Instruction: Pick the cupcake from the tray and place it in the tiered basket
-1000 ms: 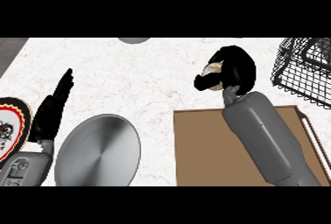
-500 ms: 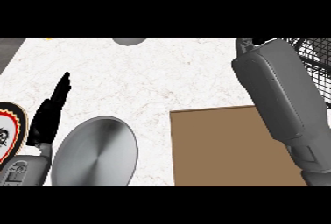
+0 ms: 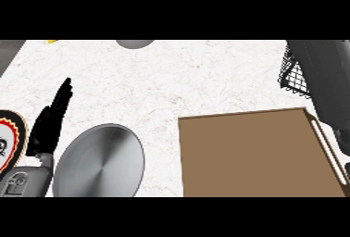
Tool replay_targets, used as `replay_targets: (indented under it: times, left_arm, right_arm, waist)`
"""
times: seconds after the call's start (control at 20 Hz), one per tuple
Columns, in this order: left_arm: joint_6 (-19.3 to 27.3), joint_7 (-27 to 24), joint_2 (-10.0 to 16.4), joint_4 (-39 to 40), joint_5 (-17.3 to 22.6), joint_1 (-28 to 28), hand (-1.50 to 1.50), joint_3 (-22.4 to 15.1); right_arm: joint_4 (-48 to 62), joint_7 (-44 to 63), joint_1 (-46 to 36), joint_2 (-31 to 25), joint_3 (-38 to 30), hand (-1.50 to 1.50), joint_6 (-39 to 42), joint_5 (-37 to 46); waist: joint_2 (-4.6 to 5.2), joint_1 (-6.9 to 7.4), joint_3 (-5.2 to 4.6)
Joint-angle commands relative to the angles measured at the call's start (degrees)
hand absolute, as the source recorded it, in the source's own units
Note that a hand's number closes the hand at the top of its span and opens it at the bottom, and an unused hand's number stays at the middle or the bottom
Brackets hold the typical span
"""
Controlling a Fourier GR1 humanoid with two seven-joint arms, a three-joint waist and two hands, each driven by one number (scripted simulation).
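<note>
Holding the right forearm up along the view's right edge, across the tiered basket, with the right hand lying beyond the frame, so not telling whether released, clenched or grasping anything. Finding no cupcake anywhere in view: not on the tray, showing only its bare brown floor, nor in the visible corner of the basket's black wire. Judging from the arm's line that placing is the step in hand, and that the cupcake is probably riding in the unseen hand at or above the basket.

Resting the left hand open at the view's left, fingers straight and pointing up, well apart from tray and basket, presumably parked out of the working arm's way.

Noting a round steel plate just left of the tray, a patterned plate at the left edge beside the left hand, a grey disc cut by the top edge, and a yellow scrap at the far corner of the white counter. Seeing nothing standing between tray and basket, only the forearm itself hiding most of the basket.
</note>
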Motion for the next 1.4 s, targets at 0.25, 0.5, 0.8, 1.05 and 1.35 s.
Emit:
replay_targets:
  times: [0.25, 0.5, 0.8, 1.05, 1.35]
  left_arm:
    - [-3.09, 0.86, 2.06, -2.81, 0.94, 1.49, 0.0, 1.88]
    - [0.55, 3.73, -1.37, -0.53, -2.42, -3.48, 0.0, -0.1]
    - [-1.29, 0.07, -1.39, -0.85, -1.43, 0.5, 0.0, 0.68]
    - [-3.15, -1.5, -0.22, 0.81, -0.4, 0.03, 0.0, 2.84]
    - [-2.19, 2.4, -1.31, -4.04, -1.71, 1.27, 0.0, 1.77]
  right_arm:
    - [12.06, -13.49, 0.84, -8.98, -2.17, 1.5, 0.88, 1.55]
    - [15.11, -9.93, 1.53, -9.97, 2.55, 1.5, 1.95, 9.0]
    - [23.64, -13.87, 1.4, -14.61, 1.1, 1.5, -1.23, 11.94]
    - [26.68, -24.03, 0.6, -18.56, -2.38, 1.5, 2.02, 8.49]
    - [29.36, -30.22, 3.21, -18.45, -7.57, 1.5, 0.76, 3.34]
  waist:
    - [0.26, 0.67, 0.04]
    - [0.19, -0.21, 0.02]
    - [0.25, 0.57, 0.04]
    - [0.23, 0.34, 0.04]
    - [0.09, 0.42, 0.08]
